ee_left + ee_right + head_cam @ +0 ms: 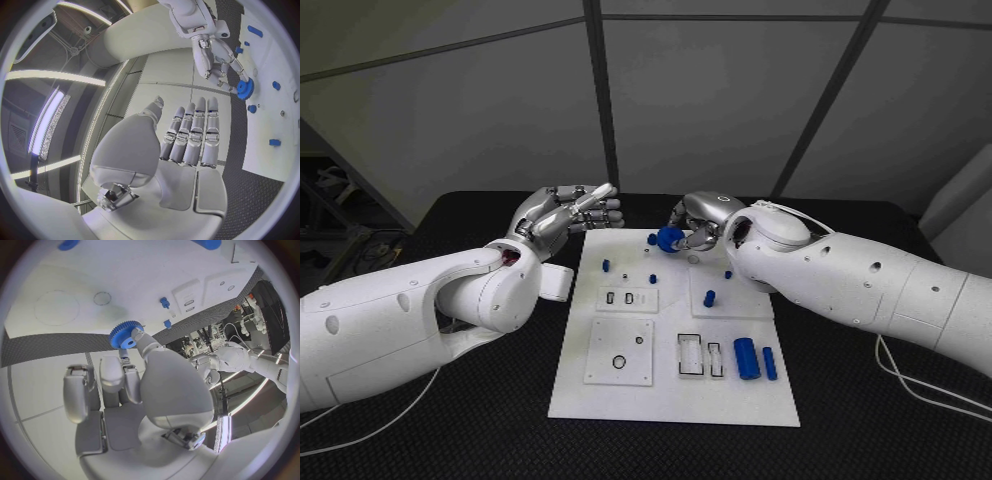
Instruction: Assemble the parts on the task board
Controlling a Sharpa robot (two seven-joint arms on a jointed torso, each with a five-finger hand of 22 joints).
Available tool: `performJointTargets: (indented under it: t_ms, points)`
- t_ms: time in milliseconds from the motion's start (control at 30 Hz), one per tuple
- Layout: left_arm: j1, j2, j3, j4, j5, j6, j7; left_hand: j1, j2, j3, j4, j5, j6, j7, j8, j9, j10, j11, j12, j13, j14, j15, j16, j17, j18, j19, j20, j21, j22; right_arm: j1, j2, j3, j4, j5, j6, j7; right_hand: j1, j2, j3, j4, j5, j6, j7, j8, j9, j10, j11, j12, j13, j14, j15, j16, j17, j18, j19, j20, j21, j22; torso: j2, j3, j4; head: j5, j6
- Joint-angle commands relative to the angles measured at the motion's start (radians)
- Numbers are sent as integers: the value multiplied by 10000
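Observation:
The white task board [678, 395] lies in the middle of the black table. My right hand [705, 221] hovers over the board's far edge and pinches a blue gear [671, 238] between thumb and finger; the right wrist view shows the gear [126, 335] at the fingertips [139, 336], just above the board [125, 280]. My left hand [568, 216] is raised beside the board's far left corner, fingers straight and together, holding nothing. In the left wrist view, the left hand [187, 137] faces the right hand [212, 55] and gear [244, 89].
Two blue cylinders [756, 358] lie side by side near the board's right edge. Blue pegs [606, 265] [710, 297] stand farther back. Recessed plates with a ring and slots [620, 350] sit on the near left. A white cable [913, 385] runs along the table's right.

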Motion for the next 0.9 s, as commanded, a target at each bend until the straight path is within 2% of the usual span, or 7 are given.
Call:
performJointTargets:
  t_ms: [33,333,467,900]
  points:
    - [16,29,8,-20,-36,112,44,-40,75,-64,-17,-20,-10,113,-65,-3,22,21,-56,10,3,59,-36,9,-169,26,54,-54,-9,17,163,-19,-60,-245,-126,33,-93,-3,52,1,19,42,14,-44,19,58,1,22,1046,63,-50,30,-13,-156,259,-66,59,1598,3,2,-4,27,-8]
    - [16,81,9,-59,-36,115,49,-40,75,-64,-17,-20,-10,113,-65,-3,22,21,-56,10,3,59,-36,9,-169,26,54,-54,-9,5,561,-48,-150,-309,-15,50,-134,-18,68,6,1,24,29,-97,-6,54,10,13,1042,64,-45,27,-17,-155,256,-67,57,1595,11,5,6,90,-9]
    - [17,95,9,-64,-36,112,49,-40,75,-64,-17,-20,-10,113,-65,-3,22,21,-56,10,3,59,-36,9,-169,26,54,-54,-9,-4,667,-68,-203,-319,63,51,-156,-30,71,10,-8,19,36,-120,-16,54,15,12,1042,65,-42,28,-14,-153,249,-67,53,1586,13,9,-10,94,2]
    - [17,153,10,-83,-36,123,47,-40,75,-64,-17,-20,-10,113,-65,-3,22,21,-56,10,3,59,-36,9,-169,26,54,-54,-9,-56,963,-227,-562,-326,385,89,-214,-65,84,15,-17,-13,55,-200,-52,26,32,-20,1009,66,-31,23,-22,-149,233,-61,44,1566,7,14,-24,145,-64]
